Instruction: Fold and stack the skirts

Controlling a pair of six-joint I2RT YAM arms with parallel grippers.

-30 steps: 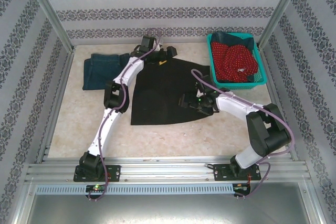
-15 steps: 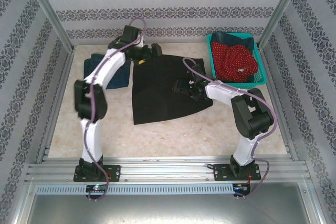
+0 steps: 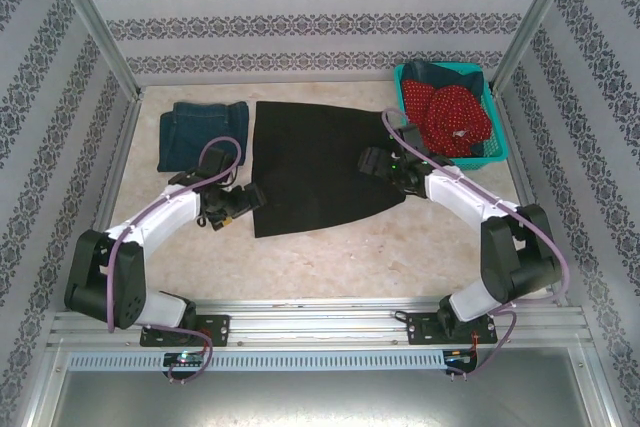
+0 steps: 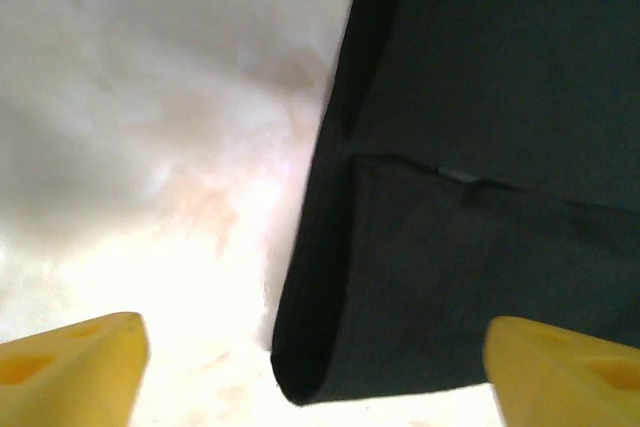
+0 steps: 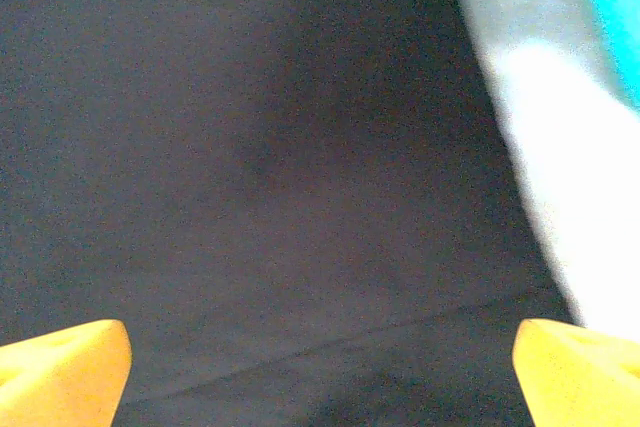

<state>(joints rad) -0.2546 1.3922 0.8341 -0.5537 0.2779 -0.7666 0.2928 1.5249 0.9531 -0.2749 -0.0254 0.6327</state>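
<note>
The black skirt (image 3: 315,162) lies spread flat in the middle of the table (image 3: 330,252), narrow at its right edge and flaring toward the left one; in the left wrist view its near left corner shows a turned-under edge and a seam running across the cloth. The left gripper (image 3: 252,197) sits low just beside that corner, its yellow fingertips (image 4: 75,362) spread wide with nothing pinched between them. The corner lies on the table in the gap, but whether a fingertip touches it I cannot tell. The right gripper (image 3: 368,160) hangs over the skirt's right side, near the basket (image 3: 460,160); its fingertips (image 5: 60,362) also stand wide apart above plain black cloth, gripping nothing. A folded denim skirt (image 3: 203,132) rests at the far left, just beside the black one. The red dotted skirt (image 3: 455,117) lies bunched inside the teal basket at the far right, with a dark blue cloth (image 3: 440,72) at the basket's far end.
</note>
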